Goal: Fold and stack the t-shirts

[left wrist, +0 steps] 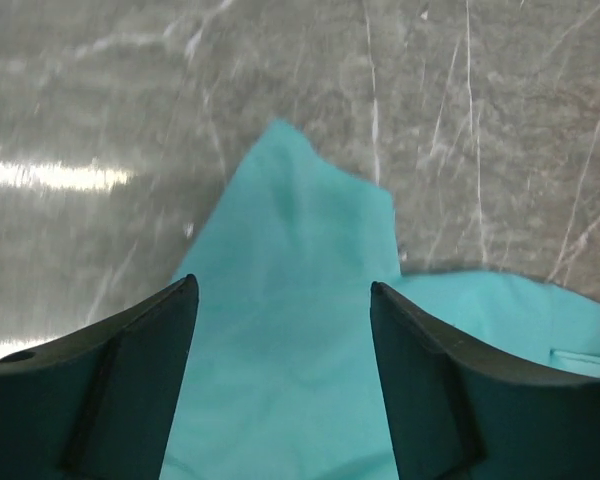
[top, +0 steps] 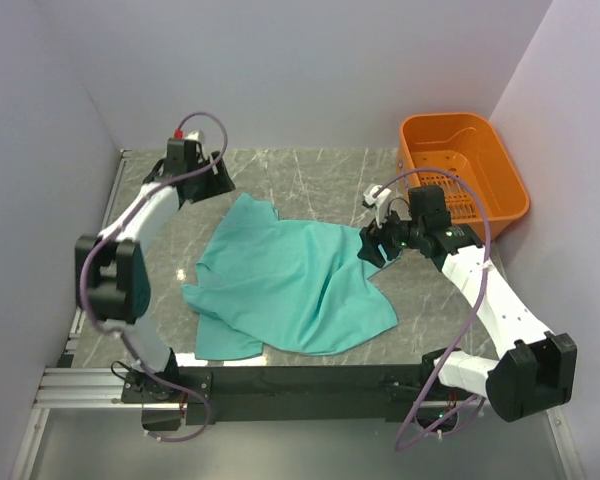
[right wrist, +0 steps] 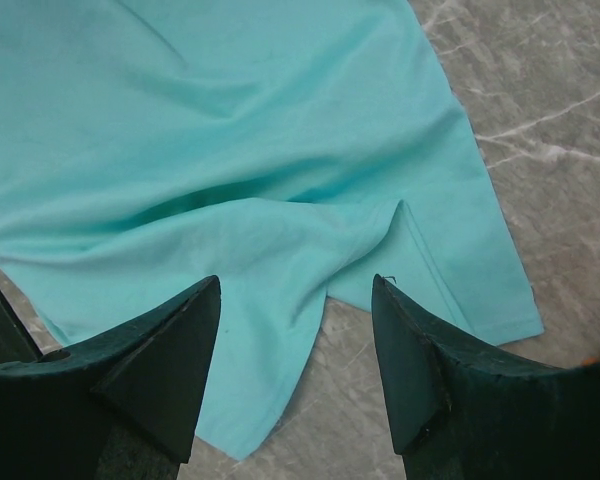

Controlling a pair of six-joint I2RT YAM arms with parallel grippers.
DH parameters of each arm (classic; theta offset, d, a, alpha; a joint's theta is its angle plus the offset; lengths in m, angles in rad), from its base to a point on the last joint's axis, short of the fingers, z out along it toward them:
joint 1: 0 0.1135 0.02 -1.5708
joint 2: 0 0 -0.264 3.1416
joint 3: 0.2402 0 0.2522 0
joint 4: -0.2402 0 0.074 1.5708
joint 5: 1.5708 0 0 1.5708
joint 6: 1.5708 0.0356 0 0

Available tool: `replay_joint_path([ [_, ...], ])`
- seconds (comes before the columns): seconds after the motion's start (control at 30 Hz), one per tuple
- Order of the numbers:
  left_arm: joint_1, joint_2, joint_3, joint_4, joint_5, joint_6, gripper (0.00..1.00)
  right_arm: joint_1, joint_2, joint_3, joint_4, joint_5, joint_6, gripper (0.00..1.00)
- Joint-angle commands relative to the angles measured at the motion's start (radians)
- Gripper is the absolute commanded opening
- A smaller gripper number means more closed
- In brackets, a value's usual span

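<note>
Claw L [top: 212,180] is spread wide at the upper left of the top view, over the t-shirt's [top: 290,290] pointed upper-left corner. On its wrist cam I see teal cloth [left wrist: 290,330] between and below the fingers, nothing gripped; can't tell if they touch it. R claw [top: 372,245] is also wide open, mid-right of frame at the shirt's right edge, above a rumpled hem [right wrist: 210,130]. The shirt lies unfolded and creased at the centre of the grey marble tabletop [top: 310,170]. An orange basket [top: 500,215] sits upper right, just beyond the R arm and apart from the cloth. Purple cable loops [top: 205,120] arch over both wrists.
</note>
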Motion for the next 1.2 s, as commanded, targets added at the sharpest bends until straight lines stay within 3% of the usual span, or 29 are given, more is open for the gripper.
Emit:
replay_joint_path([
  [0.0,0.007,0.155,0.185,-0.030,0.085,0.118,0.73,-0.018,0.008,-0.010,0.029,-0.029,0.001,0.68],
  [0.13,0.007,0.318,0.343,-0.093,0.091,0.125,0.70,-0.027,0.027,-0.010,0.029,-0.016,0.004,0.68],
  [0.23,0.006,0.400,0.381,-0.096,0.115,0.129,0.68,-0.034,0.034,-0.013,0.029,-0.016,0.002,0.68],
  [0.67,-0.008,0.546,0.406,-0.130,0.105,0.153,0.60,-0.062,0.064,-0.008,0.016,-0.035,0.004,0.67],
  [0.8,-0.008,0.530,0.375,-0.106,0.112,0.158,0.44,-0.074,0.059,-0.008,0.010,-0.053,0.005,0.67],
  [0.83,-0.008,0.526,0.369,-0.101,0.118,0.162,0.32,-0.076,0.056,-0.006,0.010,-0.059,0.005,0.67],
  [0.97,-0.007,0.425,0.337,-0.077,0.108,0.162,0.01,-0.087,0.053,-0.010,0.006,-0.068,0.005,0.67],
  [1.17,0.044,0.154,0.109,0.067,-0.069,0.087,0.01,-0.094,0.047,-0.014,0.016,-0.053,0.010,0.66],
])
